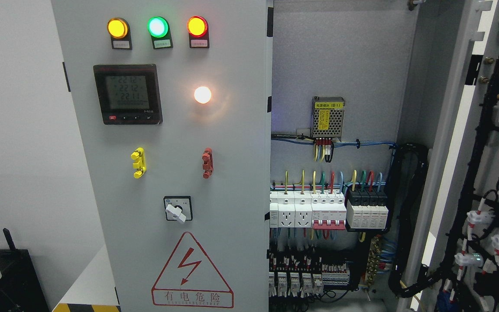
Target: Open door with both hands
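Observation:
A grey electrical cabinet fills the head view. Its left door [232,173] is closed and carries three lit lamps [157,27], a digital meter [127,94], a glowing white lamp [202,95], a yellow handle [138,162], a red handle [207,163], a rotary switch [177,209] and a red warning triangle [192,272]. The right door [492,173] is swung wide open at the picture's right, showing wiring on its inside face. Neither of my hands or arms shows.
Inside the cabinet sit a power supply module [328,117], rows of breakers and sockets [319,210], terminal blocks [295,281] and a black cable loom [409,216]. A black box [7,277] stands at the lower left by the white wall.

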